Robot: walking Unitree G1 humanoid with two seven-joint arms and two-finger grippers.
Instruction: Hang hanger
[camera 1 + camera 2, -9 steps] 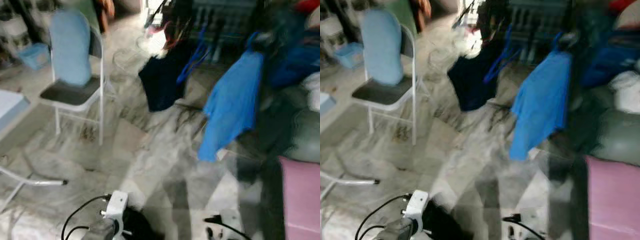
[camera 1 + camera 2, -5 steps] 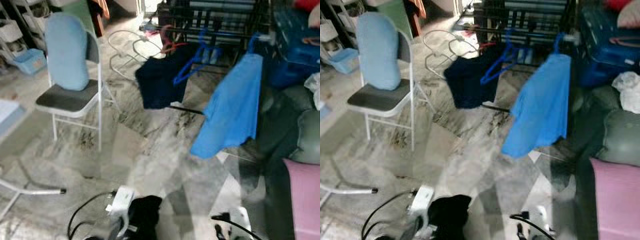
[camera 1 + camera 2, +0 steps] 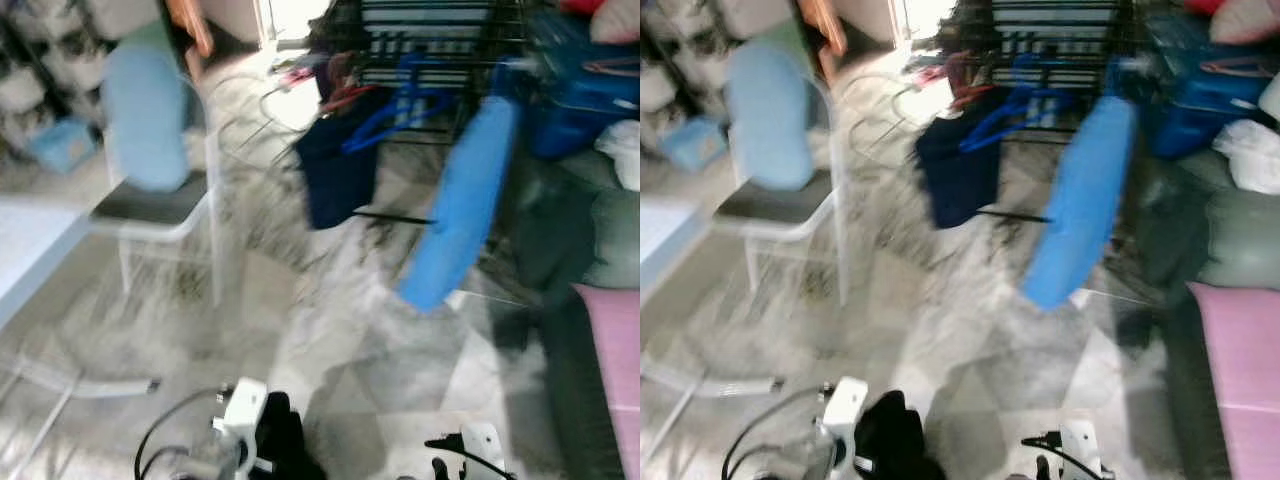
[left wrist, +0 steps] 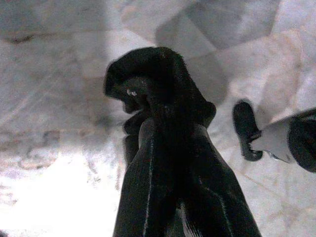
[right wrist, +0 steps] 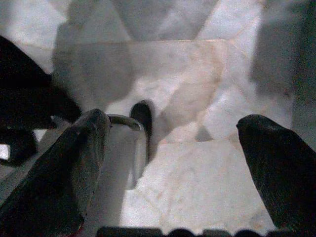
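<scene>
Though blurred, black garment [image 4: 160, 79] between closed jaws of left gripper [image 4: 165, 129]

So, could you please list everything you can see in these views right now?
White metal folding chair: one, dark seat, far left of the marble floor.
Pale blue cushion: one, leaning on the chair's back.
Dark metal drying rack: one, straight ahead.
Bright blue garment: one, hanging from the rack.
Navy garment: one, hanging left of it.
Blue plastic hanger: one, on the rack.
Pink cushioned surface: one, near right.
Black cloth: one bundle, clamped between the left gripper's fingers.
Left gripper: low, near left.
Right gripper: fingers apart, above the floor.
</scene>
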